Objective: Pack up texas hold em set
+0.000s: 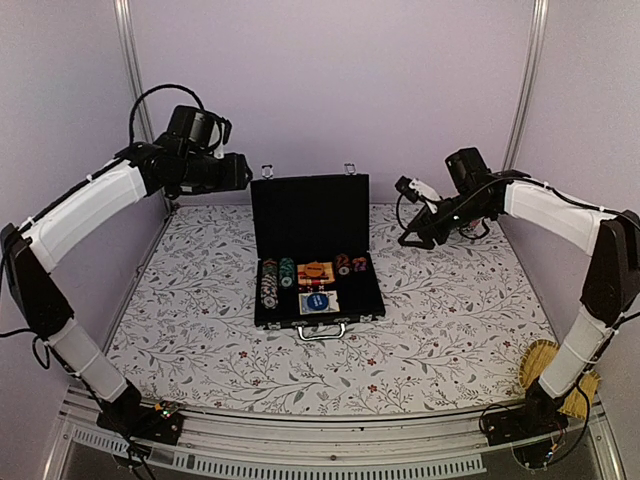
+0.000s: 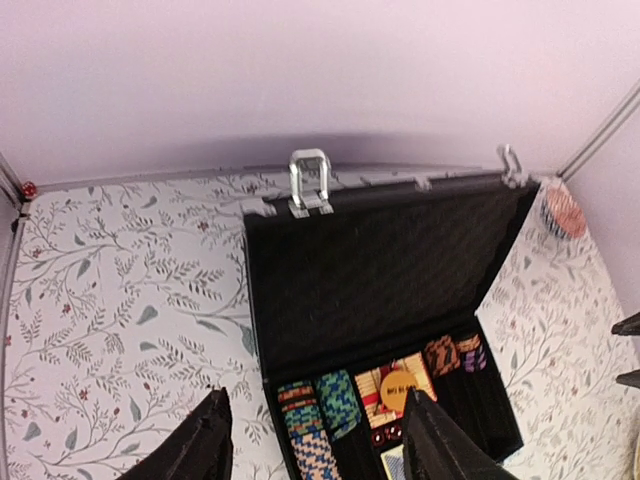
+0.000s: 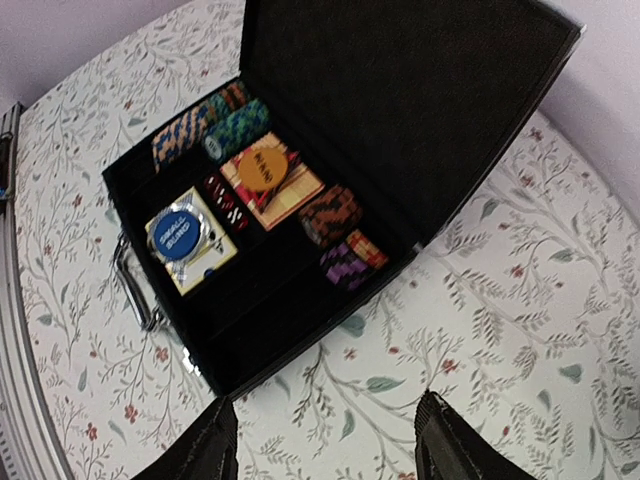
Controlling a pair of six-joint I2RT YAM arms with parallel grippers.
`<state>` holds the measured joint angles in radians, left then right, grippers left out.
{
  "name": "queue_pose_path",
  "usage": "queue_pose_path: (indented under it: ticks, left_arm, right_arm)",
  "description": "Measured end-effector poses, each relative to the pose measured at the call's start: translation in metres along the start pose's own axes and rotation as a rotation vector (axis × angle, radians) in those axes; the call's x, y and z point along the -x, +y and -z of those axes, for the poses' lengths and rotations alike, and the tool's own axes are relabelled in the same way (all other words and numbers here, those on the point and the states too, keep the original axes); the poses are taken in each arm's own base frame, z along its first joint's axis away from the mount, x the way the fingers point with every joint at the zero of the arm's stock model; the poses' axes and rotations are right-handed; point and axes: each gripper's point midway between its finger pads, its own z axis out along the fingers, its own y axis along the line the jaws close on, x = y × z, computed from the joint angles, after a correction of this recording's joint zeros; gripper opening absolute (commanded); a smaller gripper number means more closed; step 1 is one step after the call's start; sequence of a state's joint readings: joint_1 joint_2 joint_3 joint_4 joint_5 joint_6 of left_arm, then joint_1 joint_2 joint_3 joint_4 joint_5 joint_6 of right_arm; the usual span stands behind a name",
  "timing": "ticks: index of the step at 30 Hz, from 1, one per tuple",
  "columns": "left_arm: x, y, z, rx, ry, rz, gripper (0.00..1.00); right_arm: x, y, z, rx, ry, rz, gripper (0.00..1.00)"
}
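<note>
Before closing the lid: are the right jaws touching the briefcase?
Apart. Top external view: floral tablecloth shows between the briefcase and the right gripper, its jaws open.

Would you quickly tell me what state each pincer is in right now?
Left pincer: open, holding nothing.
Right pincer: open, holding nothing.

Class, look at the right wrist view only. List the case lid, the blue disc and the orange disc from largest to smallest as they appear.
1. case lid, by far the largest.
2. blue disc.
3. orange disc, only slightly smaller. The two discs may lie at different distances from the camera, so their order is unsure.
</note>
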<state>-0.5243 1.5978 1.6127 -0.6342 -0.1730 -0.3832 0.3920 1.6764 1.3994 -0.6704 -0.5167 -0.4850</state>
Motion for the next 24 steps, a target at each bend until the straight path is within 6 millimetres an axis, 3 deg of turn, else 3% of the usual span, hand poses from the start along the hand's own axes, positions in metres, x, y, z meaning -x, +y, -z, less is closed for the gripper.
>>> queue_pose_path:
  ticks: [2,6,9,12,15,20,24]
  left_arm:
    - [0.027,0.015,0.003,-0.003,-0.068,0.055,0.59]
    - [0.056,0.053,-0.014,-0.015,-0.12,0.192,0.57]
    - [0.062,0.08,-0.046,-0.031,-0.11,0.29,0.56]
    - [0.055,0.097,-0.085,-0.063,-0.063,0.36,0.56]
    - [0.043,0.097,-0.121,-0.118,-0.002,0.399,0.56]
    - [0.029,0.079,-0.17,-0.256,0.079,0.415,0.54]
    - [0.026,0.068,-0.181,-0.362,0.105,0.404,0.54]
  right_arm:
    - [0.031,-0.018,0.009,-0.056,-0.058,0.002,0.63]
    - [0.063,-0.039,0.017,-0.106,-0.122,-0.024,0.63]
    - [0.068,-0.046,0.012,-0.103,-0.129,-0.057,0.63]
    - [0.063,-0.046,0.005,-0.089,-0.112,-0.086,0.63]
    - [0.055,-0.045,0.001,-0.079,-0.095,-0.105,0.63]
    - [0.043,-0.043,-0.005,-0.068,-0.068,-0.123,0.63]
    - [0.033,-0.04,-0.009,-0.059,-0.047,-0.133,0.63]
